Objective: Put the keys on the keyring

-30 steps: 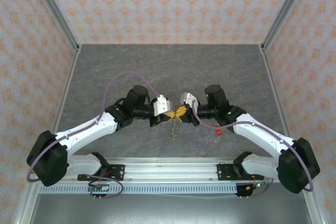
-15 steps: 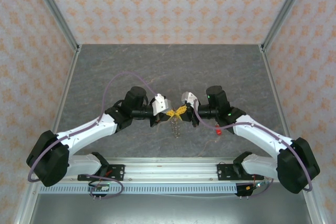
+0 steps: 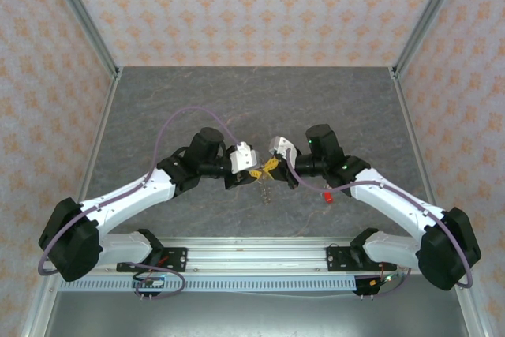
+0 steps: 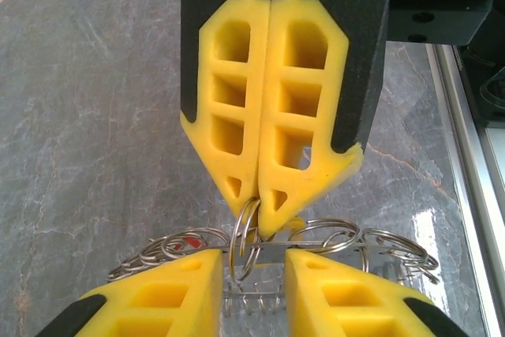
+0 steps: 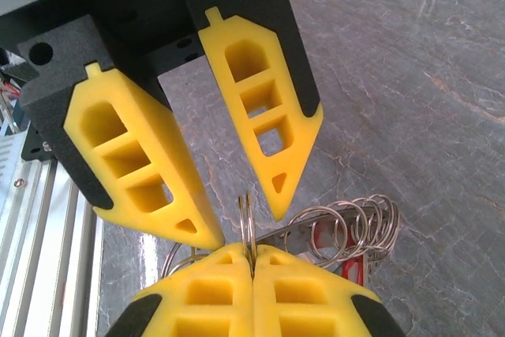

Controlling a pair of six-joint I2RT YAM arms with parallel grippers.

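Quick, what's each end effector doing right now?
Left end effector: open, fingers either side of a ring.
Right end effector: shut on the ring.

We see yellow-and-black fingers (image 4: 304, 75), a silver keyring (image 5: 359, 222), a red key head (image 5: 323, 240), a grey marbled table (image 3: 158, 108) and peach floral walls (image 3: 252, 5).

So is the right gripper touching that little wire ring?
Touching. The right wrist view shows the right gripper shut, with the wire ring pinched between its yellow fingertips.
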